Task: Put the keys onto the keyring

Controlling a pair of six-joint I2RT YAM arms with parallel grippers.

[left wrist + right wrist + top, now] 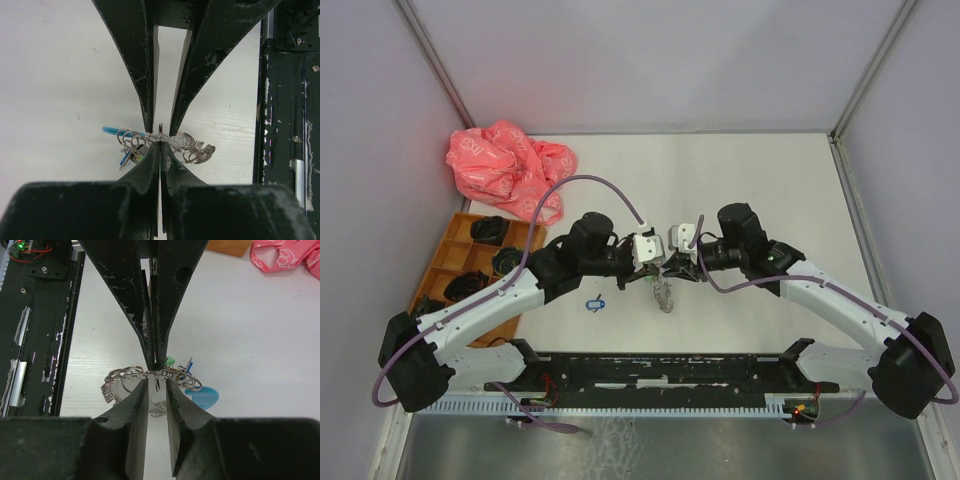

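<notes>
Top view: both end effectors tip to tip at frame centre, over the worktop (760, 190). Left end effector (160, 145) at bottom centre of its wrist view, fingers pressed together, pinching a silver loop of the keyring (182, 142). Right end effector (156, 383) at bottom centre of its wrist view, fingers slightly spread, a thin loop standing in the gap; contact with the pads unclear. Keyring a tangle of silver wire loops, hanging from the tips, just below centre in top view. Loops (202, 150) bunched at the right end of the tangle in left wrist view, at the left end in right wrist view. Green tag (170, 360) just behind the loops, blue tag (202, 397) to their lower right. Small blue piece (595, 304) alone on worktop, left of centre, apart from keyring. Pink bag (505, 165) upper left. Orange tray (448, 262) below it at left edge.
</notes>
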